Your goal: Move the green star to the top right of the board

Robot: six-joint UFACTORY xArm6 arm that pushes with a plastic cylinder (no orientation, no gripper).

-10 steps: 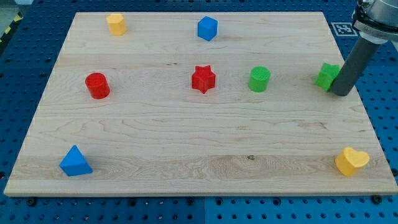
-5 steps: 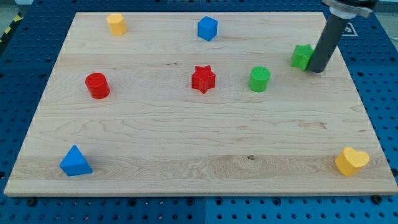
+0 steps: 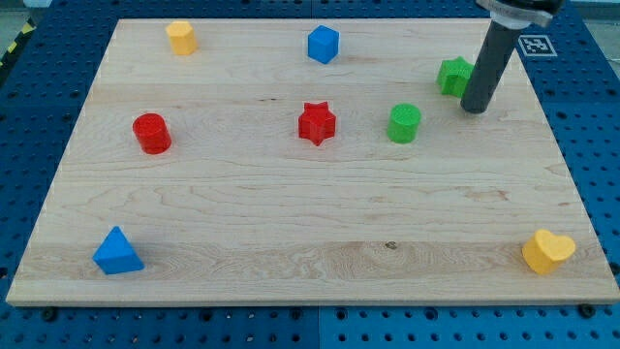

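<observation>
here my tip (image 3: pixel 474 109) sits in the upper right of the frame, at the bottom of a straight dark rod; there is no claw on this arm, so nothing opens, closes or grips, the tip only pushes. the green star (image 3: pixel 454 77) lies just to the upper left of my tip, touching the rod or very nearly so, in the upper right part of the board (image 3: pixel 291 208) but short of the corner itself. that offset is what the next push turns on: with the star on my upper-left side, driving on would likely carry it toward the frame's left, so i judge the tip needs to come round to the star's left or lower-left side to send it up and right. the star looks like matte moulded plastic with short blunt points, so it may spin off a rounded rod.

outward from there: a green cylinder (image 3: pixel 404 123) below and left of the star, a red star (image 3: pixel 317 123) near the centre, a blue cube (image 3: pixel 324 44) near the top edge, a red cylinder (image 3: pixel 151 133) at the left, a small yellow block (image 3: pixel 181 37) at upper left, a blue triangular block (image 3: pixel 117 251) at lower left and a yellow heart (image 3: pixel 547 251) at lower right. the board is pale grained wood on a blue perforated table (image 3: pixel 596 136).
</observation>
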